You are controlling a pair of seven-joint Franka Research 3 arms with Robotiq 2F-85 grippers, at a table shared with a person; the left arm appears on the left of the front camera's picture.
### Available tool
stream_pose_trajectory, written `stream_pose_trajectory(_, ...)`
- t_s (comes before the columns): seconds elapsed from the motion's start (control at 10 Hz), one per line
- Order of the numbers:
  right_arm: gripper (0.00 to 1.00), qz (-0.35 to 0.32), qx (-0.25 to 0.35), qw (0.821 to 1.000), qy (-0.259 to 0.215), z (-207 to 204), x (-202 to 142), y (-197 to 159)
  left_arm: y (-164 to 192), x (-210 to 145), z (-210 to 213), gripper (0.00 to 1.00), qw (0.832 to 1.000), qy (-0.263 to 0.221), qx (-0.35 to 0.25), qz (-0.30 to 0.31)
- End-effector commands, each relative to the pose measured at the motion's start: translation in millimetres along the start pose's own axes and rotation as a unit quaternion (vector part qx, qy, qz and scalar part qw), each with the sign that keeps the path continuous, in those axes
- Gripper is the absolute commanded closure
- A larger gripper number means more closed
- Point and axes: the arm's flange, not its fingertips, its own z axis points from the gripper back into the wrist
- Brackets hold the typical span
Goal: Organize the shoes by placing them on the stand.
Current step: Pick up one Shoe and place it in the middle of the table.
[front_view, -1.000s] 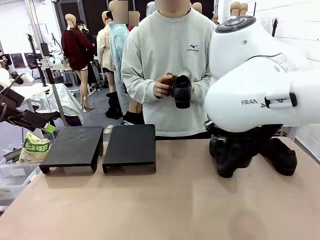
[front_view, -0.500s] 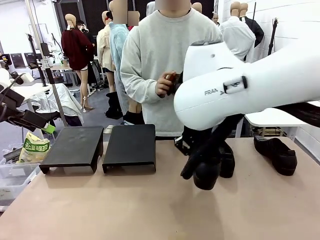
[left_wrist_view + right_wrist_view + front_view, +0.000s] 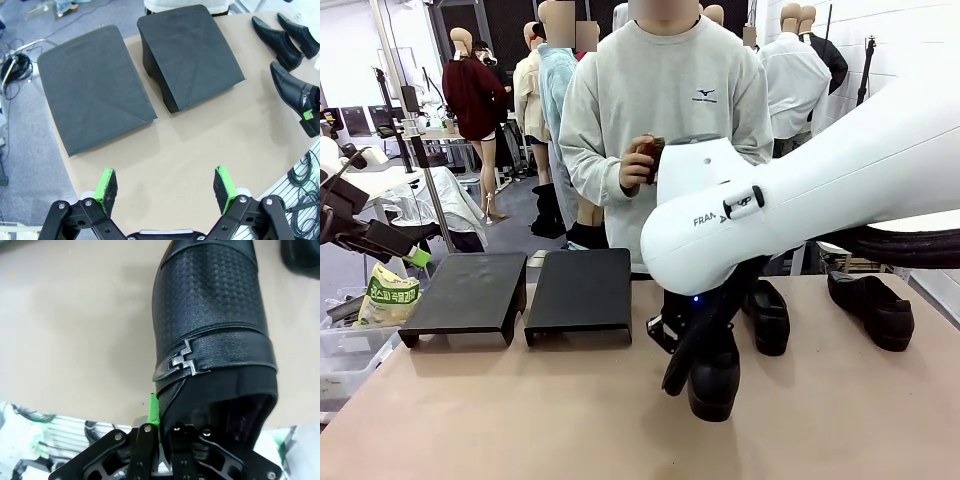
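My right arm reaches in from the right side to the middle of the tan table. My right fingers are clenched on a black shoe, gripping it at the heel end of its opening. The shoe hangs about level over the middle of the table, in front of the person. I cannot tell whether it touches the surface.

From my right wrist, the same fingers pinch the rim of the opening at the bottom of the picture. The shoe stretches away from them, showing a textured upper and a strap with a small silver buckle (the only bright detail on it).

A second shoe stands on the table just behind the held one. A third shoe lies well apart from it, near the table's right edge.

Two flat black stands sit side by side, close together, on the far left part of the table. They are the left stand and the right stand.

My left fingers are released and spread wide, with the green pads facing each other. They hang above the table's near left part, holding nothing. My left wrist looks down on both stands, and the three shoes show at that picture's right side.

The person, in a light grey sweatshirt, stands at the far side of the table. One hand is raised to the chest around something dark, partly hidden by my right arm.
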Motion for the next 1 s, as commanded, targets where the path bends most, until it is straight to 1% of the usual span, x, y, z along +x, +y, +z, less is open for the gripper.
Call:
stream_pose_trajectory(0.0,1.0,0.018,0.023,0.999,0.017,-3,8,3,2,-1,0,0.0,1.0,-0.001,-0.005,-0.002)
stream_pose_trajectory(0.7,1.0,0.052,0.021,0.996,0.07,-27,10,11,2,-1,0,0.0,1.0,-0.001,-0.005,-0.002)
stream_pose_trajectory(0.8,0.95,0.052,0.022,0.996,0.076,-29,10,11,2,-1,0,0.0,1.0,-0.001,-0.005,-0.002)
stream_pose_trajectory(0.9,0.82,0.057,0.026,0.995,0.082,-30,11,10,2,-1,0,0.0,1.0,-0.001,-0.005,-0.002)
